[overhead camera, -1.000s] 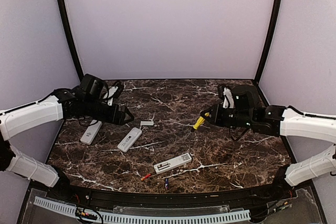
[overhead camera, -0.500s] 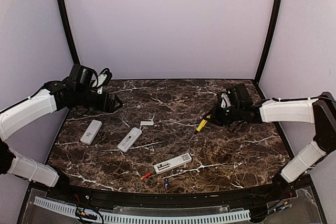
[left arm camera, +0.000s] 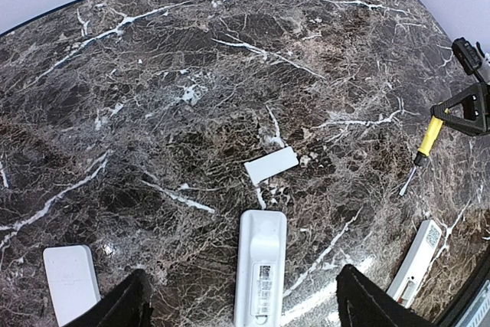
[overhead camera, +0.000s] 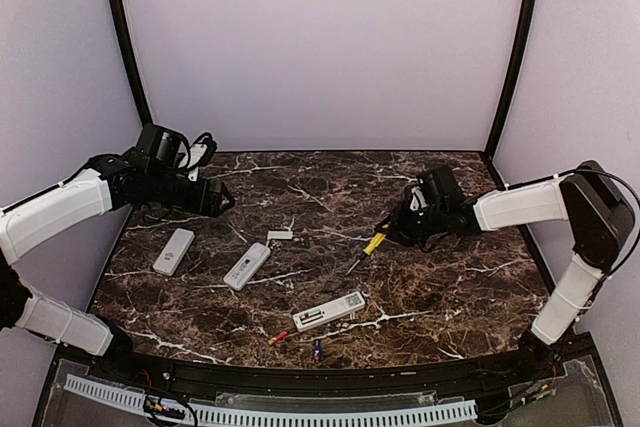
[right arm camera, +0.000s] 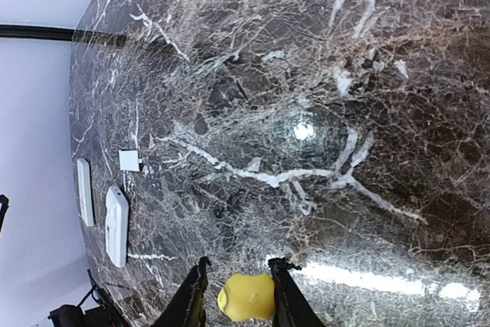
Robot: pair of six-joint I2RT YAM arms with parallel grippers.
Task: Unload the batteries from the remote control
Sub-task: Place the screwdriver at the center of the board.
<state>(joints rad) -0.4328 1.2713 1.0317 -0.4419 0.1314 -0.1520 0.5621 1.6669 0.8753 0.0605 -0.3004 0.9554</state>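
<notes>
Batteries lie loose near the desk's front edge beside the opened remote, seemingly unloaded. My left end effector hangs spread and empty. My right end effector straddles the screwdriver handle, and I cannot tell whether it grips.

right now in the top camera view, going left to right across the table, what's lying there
white remote → second white remote → small white cover plate → opened remote → yellow-handled screwdriver. Left out, since they overlap others sideways: orange battery, blue battery.
</notes>
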